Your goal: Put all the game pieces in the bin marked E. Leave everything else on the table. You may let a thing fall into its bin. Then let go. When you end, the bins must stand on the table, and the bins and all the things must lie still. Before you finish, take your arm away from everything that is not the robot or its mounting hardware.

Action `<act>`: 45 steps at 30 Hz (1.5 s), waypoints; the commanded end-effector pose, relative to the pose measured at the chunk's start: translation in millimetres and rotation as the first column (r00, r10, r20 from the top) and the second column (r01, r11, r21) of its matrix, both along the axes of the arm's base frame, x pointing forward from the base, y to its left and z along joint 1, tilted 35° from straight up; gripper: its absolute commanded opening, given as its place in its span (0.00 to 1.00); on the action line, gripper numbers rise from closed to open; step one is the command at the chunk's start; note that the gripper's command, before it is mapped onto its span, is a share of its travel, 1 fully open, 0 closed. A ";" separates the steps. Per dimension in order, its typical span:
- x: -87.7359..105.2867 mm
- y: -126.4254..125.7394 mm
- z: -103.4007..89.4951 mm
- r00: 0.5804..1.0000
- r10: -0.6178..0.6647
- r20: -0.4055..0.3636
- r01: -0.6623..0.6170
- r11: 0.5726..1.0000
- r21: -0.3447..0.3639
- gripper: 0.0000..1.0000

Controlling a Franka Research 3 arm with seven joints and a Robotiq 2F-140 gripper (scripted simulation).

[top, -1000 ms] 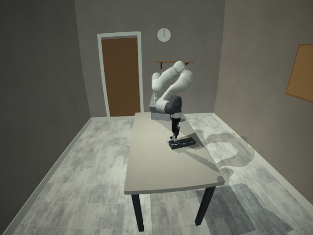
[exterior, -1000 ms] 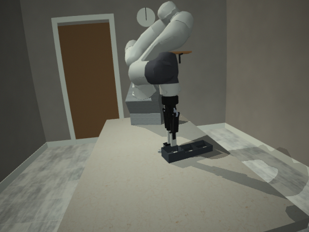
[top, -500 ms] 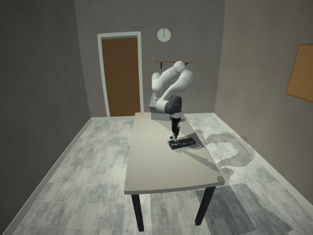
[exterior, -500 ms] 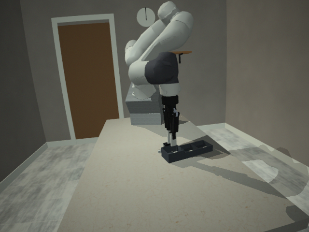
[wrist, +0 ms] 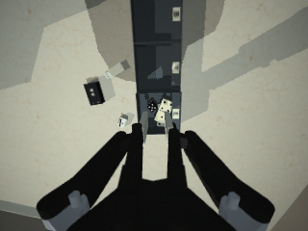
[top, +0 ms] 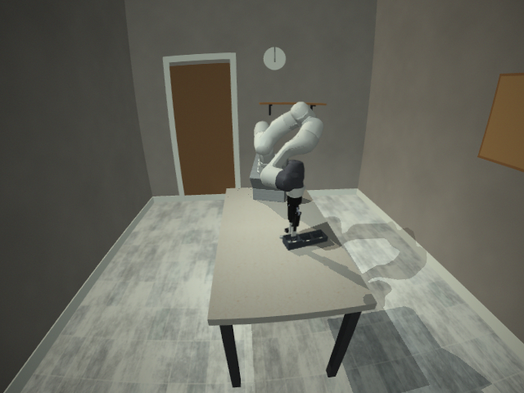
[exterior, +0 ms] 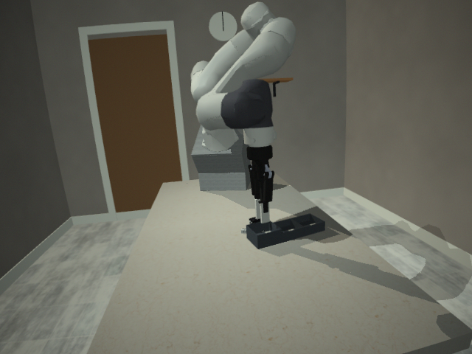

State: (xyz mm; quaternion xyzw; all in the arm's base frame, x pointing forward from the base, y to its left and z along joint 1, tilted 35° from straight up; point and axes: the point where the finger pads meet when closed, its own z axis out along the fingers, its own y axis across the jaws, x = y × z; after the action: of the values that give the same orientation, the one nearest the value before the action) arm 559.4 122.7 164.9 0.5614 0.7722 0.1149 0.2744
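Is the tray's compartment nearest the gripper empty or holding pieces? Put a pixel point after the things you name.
Holding pieces: the wrist view shows a dotted white piece (wrist: 164,109) and a dotted black one (wrist: 152,106) inside.

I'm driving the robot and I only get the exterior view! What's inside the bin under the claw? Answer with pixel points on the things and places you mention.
Observer: The wrist view shows a white domino (wrist: 165,107) with black dots in that end bin (top: 288,245) (exterior: 256,238) (wrist: 138,111).
Operator: Cool! Is it all by itself in there?
Observer: No, a black die (wrist: 151,106) with white dots is beside it.
Operator: Is my claw pinching anything?
Observer: No, the wrist view shows the gripper (top: 292,235) (exterior: 262,221) (wrist: 156,118) slightly open, with nothing held between its fingers.
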 end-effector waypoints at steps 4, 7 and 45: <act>-1.2 -0.6 0.1 1.000 -0.004 -0.001 0.004 1.000 0.001 0.19; -1.2 -0.6 0.1 1.000 -0.004 -0.001 0.004 1.000 0.001 0.19; -29.1 5.2 38.7 1.000 -0.004 -0.001 0.004 1.000 0.001 1.00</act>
State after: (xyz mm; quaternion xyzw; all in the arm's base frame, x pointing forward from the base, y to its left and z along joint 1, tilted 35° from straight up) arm 540.8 126.0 197.6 0.5546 0.7746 0.1149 0.2814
